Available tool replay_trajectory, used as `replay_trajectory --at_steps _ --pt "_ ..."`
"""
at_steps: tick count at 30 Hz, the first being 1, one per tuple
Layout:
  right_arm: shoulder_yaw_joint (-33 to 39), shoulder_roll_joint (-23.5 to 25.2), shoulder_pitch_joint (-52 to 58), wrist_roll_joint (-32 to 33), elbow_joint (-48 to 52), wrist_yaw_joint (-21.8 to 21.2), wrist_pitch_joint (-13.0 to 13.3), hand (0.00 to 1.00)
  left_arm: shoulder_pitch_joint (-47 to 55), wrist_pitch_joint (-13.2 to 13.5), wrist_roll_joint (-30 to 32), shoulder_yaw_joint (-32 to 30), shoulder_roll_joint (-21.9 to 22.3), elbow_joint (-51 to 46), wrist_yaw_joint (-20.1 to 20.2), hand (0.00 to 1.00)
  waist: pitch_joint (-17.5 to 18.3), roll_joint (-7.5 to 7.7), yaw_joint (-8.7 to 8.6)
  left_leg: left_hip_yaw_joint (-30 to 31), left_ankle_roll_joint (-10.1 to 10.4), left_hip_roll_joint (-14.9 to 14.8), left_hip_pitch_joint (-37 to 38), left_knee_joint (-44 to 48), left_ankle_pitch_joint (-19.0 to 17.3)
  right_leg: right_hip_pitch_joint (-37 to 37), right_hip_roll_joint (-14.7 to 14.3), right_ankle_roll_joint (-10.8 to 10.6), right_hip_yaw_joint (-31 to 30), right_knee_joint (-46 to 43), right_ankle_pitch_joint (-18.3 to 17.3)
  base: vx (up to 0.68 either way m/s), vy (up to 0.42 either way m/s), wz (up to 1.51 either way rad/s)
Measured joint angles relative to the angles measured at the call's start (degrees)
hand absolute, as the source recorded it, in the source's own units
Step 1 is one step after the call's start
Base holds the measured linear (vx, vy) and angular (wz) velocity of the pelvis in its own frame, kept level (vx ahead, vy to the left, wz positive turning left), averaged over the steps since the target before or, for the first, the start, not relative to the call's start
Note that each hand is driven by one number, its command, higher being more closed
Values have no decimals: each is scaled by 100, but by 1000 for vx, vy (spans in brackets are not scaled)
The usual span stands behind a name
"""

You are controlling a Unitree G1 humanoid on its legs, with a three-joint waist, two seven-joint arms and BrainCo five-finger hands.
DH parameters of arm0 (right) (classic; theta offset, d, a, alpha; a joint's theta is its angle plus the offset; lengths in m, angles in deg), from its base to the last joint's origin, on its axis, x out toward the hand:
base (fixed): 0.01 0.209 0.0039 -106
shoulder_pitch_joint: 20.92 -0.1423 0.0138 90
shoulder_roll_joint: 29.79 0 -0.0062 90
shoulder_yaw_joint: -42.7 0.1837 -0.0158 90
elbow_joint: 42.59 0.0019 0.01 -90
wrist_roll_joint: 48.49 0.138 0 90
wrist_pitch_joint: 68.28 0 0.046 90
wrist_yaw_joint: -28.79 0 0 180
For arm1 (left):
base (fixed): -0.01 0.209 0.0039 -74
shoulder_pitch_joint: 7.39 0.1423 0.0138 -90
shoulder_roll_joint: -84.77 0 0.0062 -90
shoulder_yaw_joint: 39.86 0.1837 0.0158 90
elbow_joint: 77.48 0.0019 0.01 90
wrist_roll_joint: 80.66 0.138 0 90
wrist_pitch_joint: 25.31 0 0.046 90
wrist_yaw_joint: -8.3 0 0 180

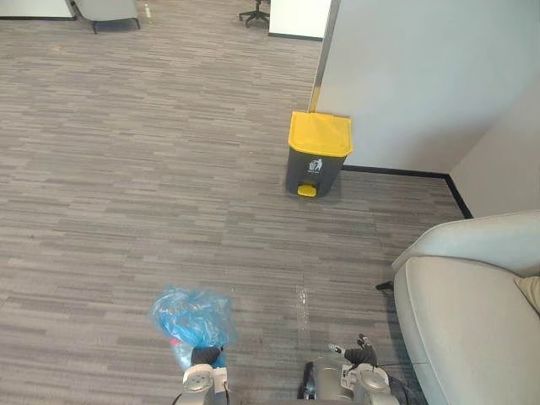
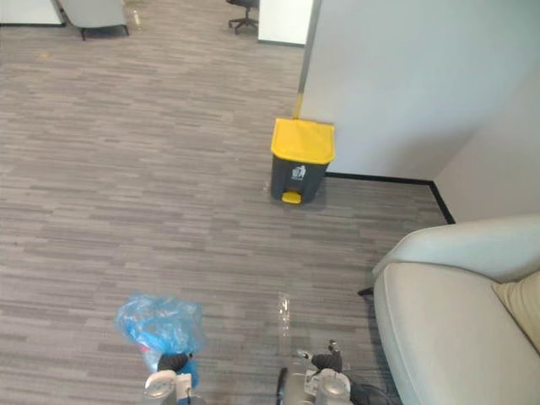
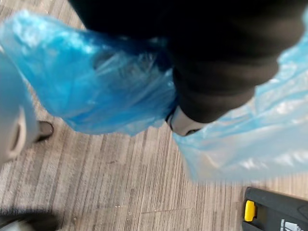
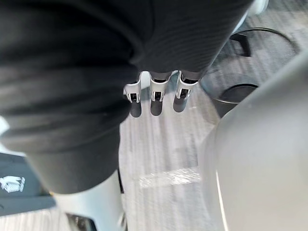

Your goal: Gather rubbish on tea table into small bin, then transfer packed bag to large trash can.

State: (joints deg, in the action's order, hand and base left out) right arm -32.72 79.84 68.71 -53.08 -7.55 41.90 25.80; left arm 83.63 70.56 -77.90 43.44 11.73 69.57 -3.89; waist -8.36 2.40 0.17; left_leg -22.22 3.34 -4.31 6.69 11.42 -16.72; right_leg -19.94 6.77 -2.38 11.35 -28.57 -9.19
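One crinkled blue plastic bag [image 1: 192, 314], translucent and puffed, sits bunched over my left hand [image 1: 205, 356] at 7 o'clock, held clear of the floor. The hand is in view, its fingers closed on the gathered film. At 5 o'clock my right hand [image 1: 361, 353] hangs empty, its silver fingers [image 4: 156, 91] loose and slightly bent. A pale, smooth, rounded armchair [image 1: 472, 321] fills 4 o'clock. Striped grey carpet [image 1: 126, 169] runs out to the large trash can [image 1: 318, 164] at 1 o'clock: a boxy dark grey body with a flat yellow lid [image 1: 320, 133] and a yellow pedal [image 1: 307, 191], standing against a white wall [image 1: 405, 76].
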Motion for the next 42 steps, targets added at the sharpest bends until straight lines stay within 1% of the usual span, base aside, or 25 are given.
replay_trajectory --at_steps 1,2,3,5,7,8,9,11,14,16,17,19,22,23,25,26,28,29,31,33,35,36,38,41,42 --pt "-3 0 -35 -1 -82 -2 -5 0 3 0 0 52 -41 62 2 100 26 44 -13 35 72 91 89 -67 -25 66 -71 68 -11 630 373 406 -105 12" --pt "17 -17 -86 -3 -108 -18 -14 0 -55 -9 8 49 -39 160 8 100 13 8 -35 155 137 82 211 -101 -58 125 -158 361 -50 623 704 413 -58 2" --pt "78 -135 -143 -51 -175 -16 -10 0 -84 -12 49 35 31 233 14 100 43 -225 -38 371 218 -58 327 -140 21 218 -266 450 29 627 604 546 -102 -3" --pt "111 -193 -179 -51 -220 -16 -25 0 -86 -3 56 32 112 200 15 100 47 -374 -9 714 310 -130 331 91 110 305 -325 500 77 491 279 566 -137 -3" --pt "75 -193 -155 -52 -221 -11 -39 0 -125 -4 54 -76 200 186 21 100 55 -436 -49 1056 467 -351 -78 1344 215 735 -432 495 183 705 71 466 -144 14" --pt "-77 -185 -106 -49 -218 -4 -69 0 -127 -4 56 -65 220 83 49 100 49 -437 -35 1207 537 -521 -567 2699 723 1168 -511 485 177 1014 2 452 -114 4" --pt "-164 -179 -99 -46 -213 0 -71 0 -102 -2 57 -85 219 59 55 100 43 -436 -4 1202 533 -613 -768 3190 912 1349 -536 501 138 1127 -17 508 -33 -18" --pt "-268 -123 -107 -36 -213 2 -80 0 -16 -1 49 -142 221 -87 103 100 37 -430 44 1086 349 -801 -1282 4118 450 1853 -593 564 -8 1447 -78 441 39 -36" --pt "-286 -35 -176 7 -210 2 -98 0 14 7 47 -164 223 -310 119 100 -11 -334 195 743 135 -774 -1872 3341 -4 2289 -450 563 -358 1698 -78 352 131 -63" --pt "-268 -7 -189 8 -197 2 -112 0 -20 10 47 -161 225 -325 119 100 -11 -296 237 906 108 -553 -2034 1786 235 2448 -250 350 -561 1725 -199 314 243 -66" --pt "-232 -74 -149 9 -216 4 -113 0 -8 17 48 -109 242 -243 119 100 68 -459 262 1299 184 -476 -2043 819 1240 2525 -270 -46 -732 1754 -428 312 289 -47" --pt "-242 1 -73 12 -273 -11 -138 0 -68 8 44 -126 130 -179 100 100 151 -185 241 1131 92 -151 -1878 671 1007 2567 37 -123 -942 1798 -438 315 276 -18" --pt "-163 41 -48 10 -244 -16 -138 0 -83 4 43 -123 126 -176 104 100 153 -58 320 775 -54 8 -1626 752 589 2475 294 -200 -1258 1333 -389 317 238 -42" --pt "-161 34 -24 11 -232 -28 -138 0 -76 3 44 -121 123 -172 105 100 151 -61 338 624 -143 26 -1412 701 500 2260 322 -259 -1401 768 -354 351 238 -72" --pt "-204 31 15 8 -208 -78 -135 0 -10 -2 42 -28 74 -175 103 100 143 -90 299 476 -219 31 -1095 640 345 1678 340 -592 -1536 -572 -69 277 174 -45" --pt "-193 1 27 5 -117 -80 -135 0 -5 -14 35 38 42 -168 98 100 98 -118 238 447 -246 49 -839 588 203 1180 364 -687 -1520 -1673 116 233 113 -11" --pt "-153 0 62 9 -14 -76 -131 0 -11 -42 34 36 25 -123 81 100 111 -72 176 429 -255 63 -451 446 77 724 303 -499 -1285 -2450 -172 345 68 8" --pt "-130 -1 42 7 2 -76 -126 0 -22 -46 35 40 33 -90 80 100 99 -65 171 418 -268 76 -121 220 68 487 266 -345 -964 -2485 -430 457 13 14" --pt "-123 -1 28 5 0 -76 -119 0 -33 -46 35 38 29 -26 77 100 94 -98 121 415 -264 39 217 -42 70 237 135 -151 -530 -1983 -592 400 -30 13" --pt "-121 0 -43 7 -7 -78 -120 0 -37 -46 39 43 10 10 79 100 87 -108 42 489 -262 10 447 -268 71 53 -55 6 -203 -750 -412 398 -92 31" --pt "-105 -27 -49 22 -38 -93 -126 0 -65 -50 42 53 -23 145 95 100 53 -31 -30 728 -207 97 683 -378 39 203 -245 265 -226 514 486 523 -158 30" --pt "-43 -149 -178 -6 -106 -86 -108 0 -73 -69 42 44 66 231 122 100 45 -327 12 982 -130 -111 730 -398 107 419 -433 328 -119 695 513 462 -126 -5" --pt "122 -180 -315 -7 -236 -77 -114 0 -106 -66 47 21 144 224 122 100 29 -409 21 1208 -6 -145 749 -398 321 416 -482 392 -114 608 301 407 -140 -11" --pt "107 -159 -213 9 -237 -77 -143 0 -185 -63 51 -21 228 205 148 100 15 -433 -71 1520 178 -304 383 849 463 924 -513 391 94 851 48 375 -157 30" --pt "31 -160 -143 9 -219 -78 -139 0 -226 -63 50 -37 256 193 148 100 8 -419 -73 1578 473 -388 -27 1859 649 1191 -526 392 114 1029 31 281 -96 13"
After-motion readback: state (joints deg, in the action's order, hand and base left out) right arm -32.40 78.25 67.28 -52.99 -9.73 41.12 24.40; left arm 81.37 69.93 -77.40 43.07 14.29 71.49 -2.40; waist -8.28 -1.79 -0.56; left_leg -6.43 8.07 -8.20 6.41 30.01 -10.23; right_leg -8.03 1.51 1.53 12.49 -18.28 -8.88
